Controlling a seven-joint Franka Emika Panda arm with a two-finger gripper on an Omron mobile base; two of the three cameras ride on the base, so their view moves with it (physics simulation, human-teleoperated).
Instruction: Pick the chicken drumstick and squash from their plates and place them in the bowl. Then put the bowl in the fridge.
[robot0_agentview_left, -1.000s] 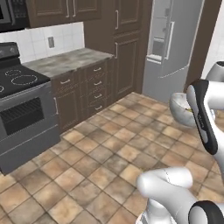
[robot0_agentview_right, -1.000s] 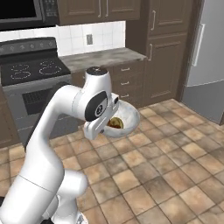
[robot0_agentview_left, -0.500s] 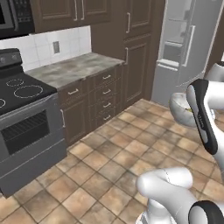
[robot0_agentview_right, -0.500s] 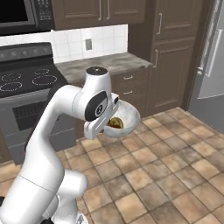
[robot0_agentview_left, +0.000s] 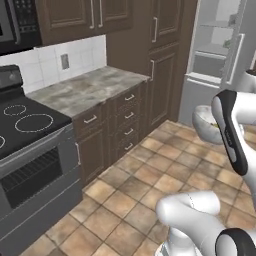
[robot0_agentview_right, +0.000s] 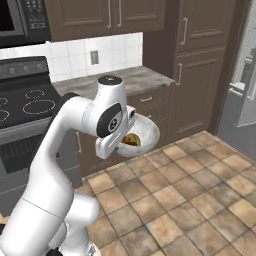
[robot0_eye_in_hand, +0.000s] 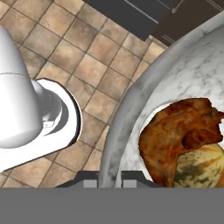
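My gripper (robot0_eye_in_hand: 109, 181) is shut on the rim of the off-white bowl (robot0_eye_in_hand: 125, 114) and carries it above the tiled floor. In the bowl lie the reddish-brown chicken drumstick (robot0_eye_in_hand: 174, 131) and, under it, the yellow-green squash (robot0_eye_in_hand: 204, 165). The right base view has the bowl (robot0_agentview_right: 146, 132) hanging in front of the counter drawers, with the drumstick (robot0_agentview_right: 131, 139) just inside it. In the left base view the bowl (robot0_agentview_left: 205, 122) shows beside my forearm, below the fridge (robot0_agentview_left: 220, 45), whose door stands open on pale shelves. The fridge (robot0_agentview_right: 247, 75) also stands at the far right. The plates are out of view.
A black stove (robot0_agentview_left: 30, 130) stands at the left, next to a marble counter (robot0_agentview_left: 85, 90) over brown drawers. Tall brown cabinets (robot0_agentview_left: 160, 60) stand between the counter and the fridge. Open tiled floor (robot0_agentview_left: 150, 185) lies ahead.
The whole picture has shifted, so the base has driven: stove, counter and open fridge now look nearer and larger. The bowl stays in my grip, unchanged.
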